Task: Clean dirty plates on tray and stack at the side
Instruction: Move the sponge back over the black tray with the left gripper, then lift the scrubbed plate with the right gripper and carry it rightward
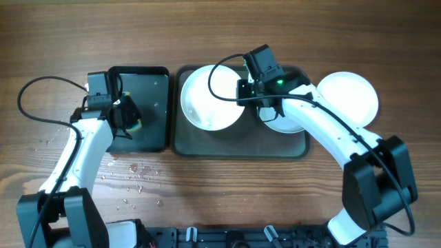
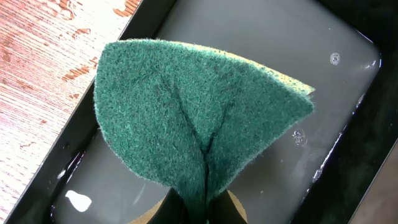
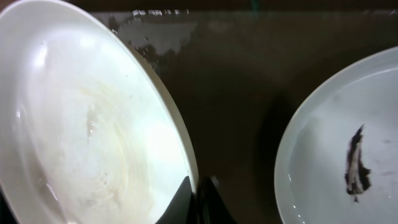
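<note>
Our right gripper (image 3: 196,202) is closed on the right-hand rim of the held plate (image 1: 210,96), which sits on the left half of the tray (image 1: 234,143) and shows wet swirls but no smudge. Our left gripper (image 1: 127,116) pinches a folded green sponge (image 2: 199,118) over the black tray (image 1: 150,86), off to the left. We judge the carry runs rightward: the lone plate (image 1: 348,96) rests on the table (image 1: 220,200) just past the tray's right edge, the smudged plate (image 3: 336,155) lies between, and the right arm is nearer.
</note>
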Action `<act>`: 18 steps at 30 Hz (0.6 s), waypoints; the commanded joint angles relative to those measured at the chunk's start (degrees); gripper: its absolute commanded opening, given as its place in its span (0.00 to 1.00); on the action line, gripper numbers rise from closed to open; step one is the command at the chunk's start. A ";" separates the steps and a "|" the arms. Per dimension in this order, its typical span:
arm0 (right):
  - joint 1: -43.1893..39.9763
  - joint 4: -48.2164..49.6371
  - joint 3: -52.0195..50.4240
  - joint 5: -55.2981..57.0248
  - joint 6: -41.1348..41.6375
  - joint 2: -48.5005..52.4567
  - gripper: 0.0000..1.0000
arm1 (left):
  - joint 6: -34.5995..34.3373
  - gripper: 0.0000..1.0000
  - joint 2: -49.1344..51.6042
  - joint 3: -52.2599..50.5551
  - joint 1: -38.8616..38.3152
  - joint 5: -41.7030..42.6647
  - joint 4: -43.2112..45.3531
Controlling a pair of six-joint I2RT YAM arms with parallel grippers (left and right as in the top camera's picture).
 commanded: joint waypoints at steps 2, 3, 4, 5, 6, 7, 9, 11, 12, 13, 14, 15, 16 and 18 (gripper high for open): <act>-0.24 -0.17 1.62 2.05 1.84 -1.14 0.04 | 1.11 0.04 0.07 -0.13 0.17 -0.66 -0.07; -0.24 -0.70 2.45 2.03 1.90 -1.14 0.04 | 1.11 0.04 0.04 -0.13 0.17 -1.77 -0.28; -0.24 -1.33 3.45 2.05 1.92 -1.14 0.05 | 1.09 0.04 0.04 -0.13 0.17 -2.75 -0.46; -0.24 -1.90 4.52 2.05 1.90 -1.14 0.04 | 1.11 0.04 0.04 -0.13 0.17 -3.02 -0.48; -0.24 -2.60 5.90 2.08 1.92 -1.14 0.04 | 1.11 0.04 0.04 -0.13 0.17 -3.02 -0.48; -0.24 -2.97 7.10 2.08 1.90 -1.09 0.04 | 1.09 0.04 0.04 -0.13 0.17 -3.02 -0.48; -0.24 -3.76 10.23 2.10 1.92 -0.61 0.04 | 1.07 0.04 -0.24 -0.13 0.17 -2.99 -0.76; -0.22 -4.31 13.00 2.12 2.14 0.28 0.05 | 1.07 0.04 -1.57 -0.13 0.17 -2.99 -0.94; -0.11 -4.33 14.05 2.21 2.34 0.72 0.05 | 1.07 0.04 -2.36 -0.13 0.17 -2.99 -0.94; 0.11 -4.42 15.43 2.54 2.82 1.55 0.04 | 1.09 0.04 -3.32 -0.13 0.17 -2.97 -1.05; 0.55 -4.39 16.76 2.56 2.95 2.80 0.05 | 1.09 0.04 -4.28 -0.13 0.17 -2.97 -1.36; 1.05 -4.37 17.90 2.54 2.95 3.74 0.05 | 1.09 0.04 -4.96 -0.13 0.17 -2.97 -1.60; 1.99 -3.85 19.02 3.65 3.37 5.01 0.04 | 1.09 0.04 -5.73 -0.13 0.17 -2.99 -1.90; 4.59 0.33 19.34 7.63 3.41 6.86 0.05 | 1.11 0.04 -6.40 -0.13 0.17 -2.99 -2.12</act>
